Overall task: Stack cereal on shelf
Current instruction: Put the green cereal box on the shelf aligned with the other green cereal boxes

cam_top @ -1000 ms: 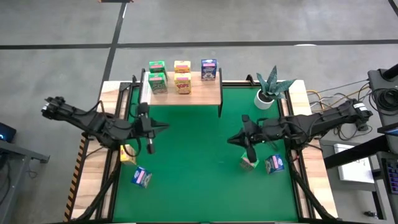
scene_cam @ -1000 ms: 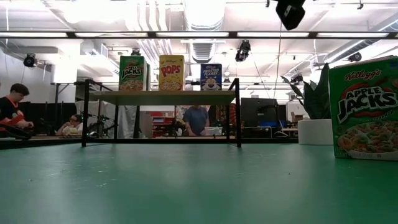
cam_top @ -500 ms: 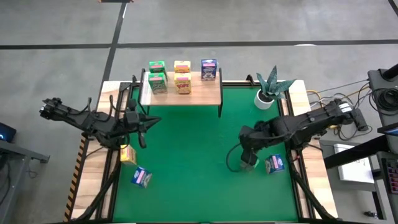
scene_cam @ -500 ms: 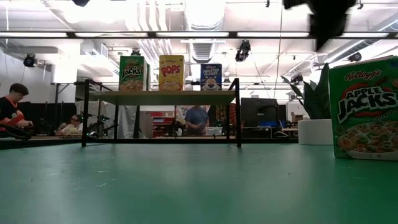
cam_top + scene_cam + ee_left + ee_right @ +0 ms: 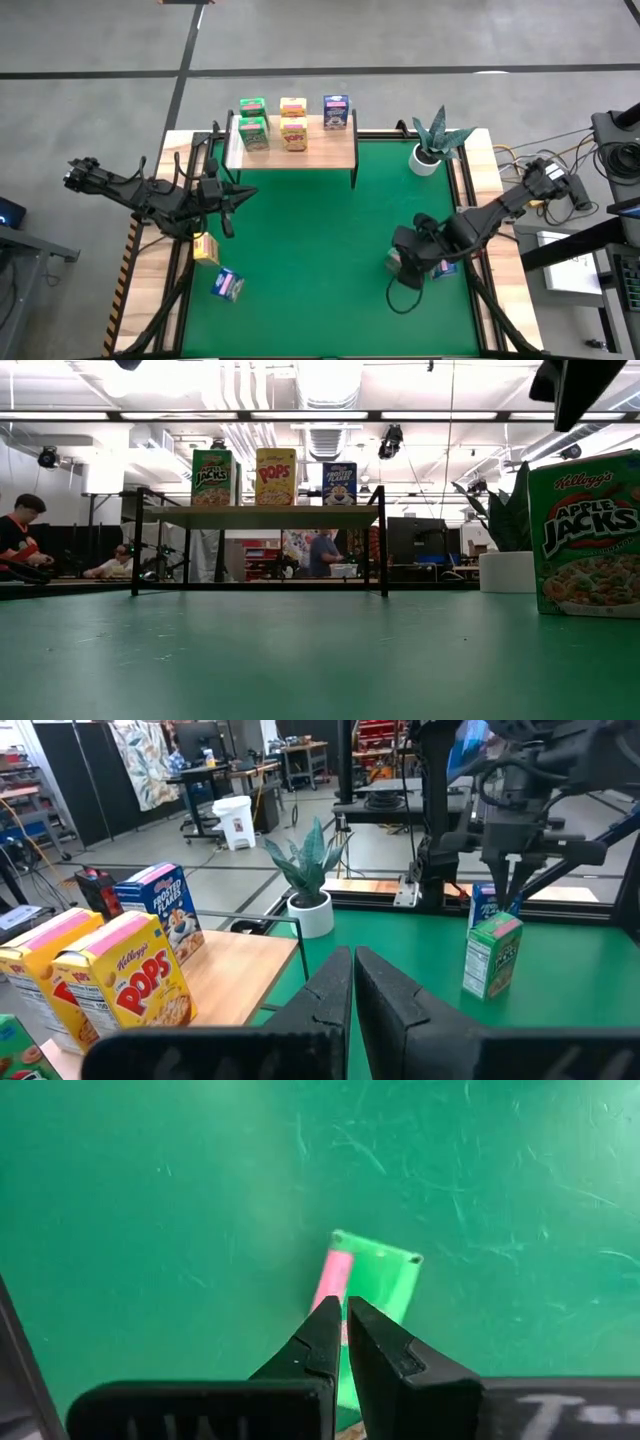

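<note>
My right gripper [image 5: 403, 265] points down, shut, a little above the upright green cereal box [image 5: 585, 535] on the mat's right side, with a gap over its top [image 5: 385, 1275]. A blue box [image 5: 441, 264] lies next to it. My left gripper [image 5: 352, 975] is shut and hovers over the mat's left part [image 5: 245, 193]. A yellow box [image 5: 205, 247] and a blue box [image 5: 227, 285] lie near the left edge. The shelf [image 5: 320, 150] stands at the far edge with two green, two yellow and one blue box upright on its plank.
A potted plant [image 5: 432, 145] stands at the far right corner of the mat. The wooden table edges [image 5: 150, 300] flank the green mat [image 5: 310, 260]. People [image 5: 15, 535] sit and stand in the room behind the shelf.
My right gripper has moved toward the near right, tipped to point downward and come over the green box. My left gripper has drawn back a little toward the table's left and far edge, then kept still. No box has moved.
</note>
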`<move>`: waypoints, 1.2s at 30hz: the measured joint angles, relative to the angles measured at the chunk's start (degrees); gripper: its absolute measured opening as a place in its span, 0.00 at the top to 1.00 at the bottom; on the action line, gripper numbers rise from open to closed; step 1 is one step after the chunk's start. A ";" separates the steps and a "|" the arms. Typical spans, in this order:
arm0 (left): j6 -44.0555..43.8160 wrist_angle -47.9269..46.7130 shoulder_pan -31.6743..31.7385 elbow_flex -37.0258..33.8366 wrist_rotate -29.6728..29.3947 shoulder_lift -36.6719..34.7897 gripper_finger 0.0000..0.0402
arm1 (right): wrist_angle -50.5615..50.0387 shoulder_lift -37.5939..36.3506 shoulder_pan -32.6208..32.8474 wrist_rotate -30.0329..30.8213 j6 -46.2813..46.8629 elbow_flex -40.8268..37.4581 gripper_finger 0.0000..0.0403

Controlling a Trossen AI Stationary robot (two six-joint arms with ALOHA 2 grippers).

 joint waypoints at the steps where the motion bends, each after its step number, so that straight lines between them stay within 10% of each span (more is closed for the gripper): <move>1: 0.00 0.03 0.00 0.00 0.00 0.00 1.00 | -0.08 0.00 0.73 0.60 0.47 -0.24 0.96; 21: 0.00 1.32 0.02 0.00 0.00 0.02 1.00 | 4.30 0.04 9.41 11.89 8.81 -11.21 0.33; 36: 0.05 1.61 0.02 0.00 -0.72 0.02 1.00 | 4.08 0.15 9.74 12.44 8.44 -8.00 0.29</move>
